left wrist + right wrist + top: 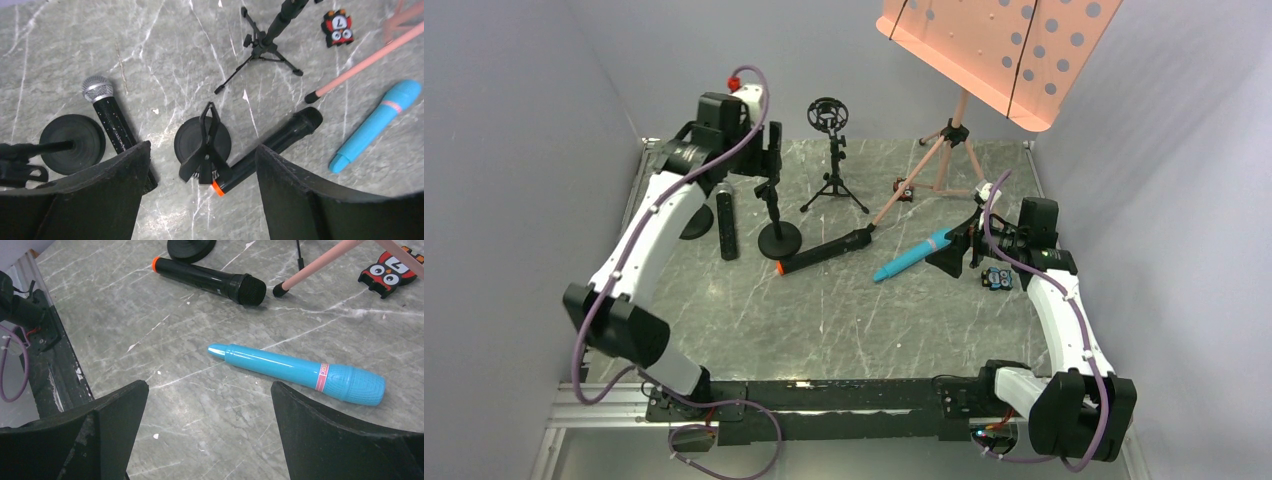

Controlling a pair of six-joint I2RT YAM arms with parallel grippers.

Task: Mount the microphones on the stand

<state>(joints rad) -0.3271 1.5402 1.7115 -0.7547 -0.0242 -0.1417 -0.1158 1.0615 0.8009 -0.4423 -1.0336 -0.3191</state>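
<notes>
Three microphones lie on the marble table. The black one with a silver mesh head [107, 116] is beside a round-base stand [202, 140] with a spring clip [207, 152] on top. The long black one with an orange end [272, 145] lies against that base. My left gripper [202, 150] hangs open above the clip, a finger on either side, touching nothing. The cyan-blue microphone [300, 371] lies just beyond my right gripper [210, 386], which is open and empty. From above, the left gripper [770, 172] is over the stand [779, 238] and the right gripper [952, 254] is next to the cyan microphone [914, 256].
A tripod stand [833, 188] with a shock mount stands at the back. A second round base [72, 142] is at the left. A pink music stand [999, 50] on thin legs [320, 262] fills the back right. Owl figures [337, 27] [996, 278] sit on the table.
</notes>
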